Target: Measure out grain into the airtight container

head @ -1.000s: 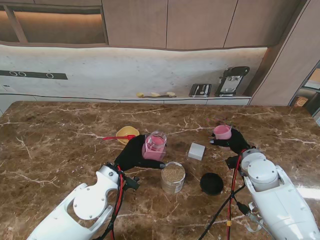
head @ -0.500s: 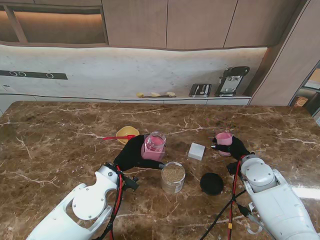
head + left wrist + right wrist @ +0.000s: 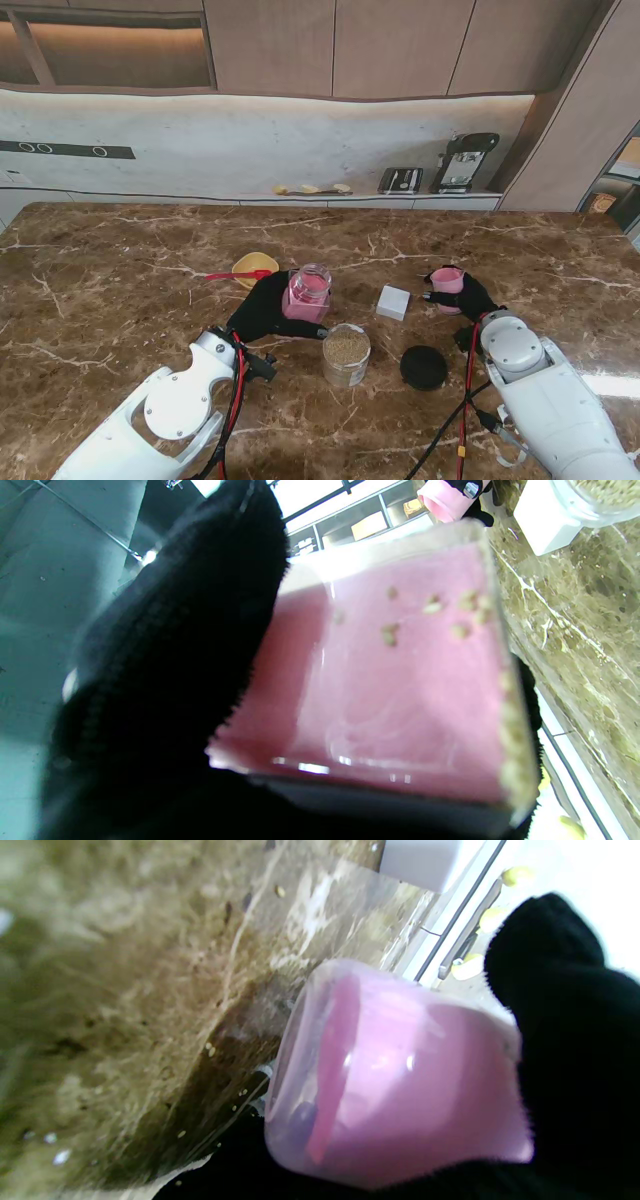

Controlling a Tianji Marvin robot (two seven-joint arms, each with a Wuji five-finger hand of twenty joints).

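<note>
Presently, left hand (image 3: 265, 306) wraps the clear pink-tinted container (image 3: 309, 292) — rigid, probably smooth and slippery, best held around the walls, a few grains clinging inside. Just nearer me stands the open grain jar (image 3: 346, 354), likely heavy glass. Right hand (image 3: 467, 293) is opening around the pink measuring cup (image 3: 447, 283) — light, stiff plastic.

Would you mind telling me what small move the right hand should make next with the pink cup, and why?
Probably open fully and let go of the pink cup on the table. The right hand has lowered the cup to the table off to the right of the white block, and the wrist view shows no grain heaped in it. The left hand holds the pink container, which has only a few grains inside.
</note>
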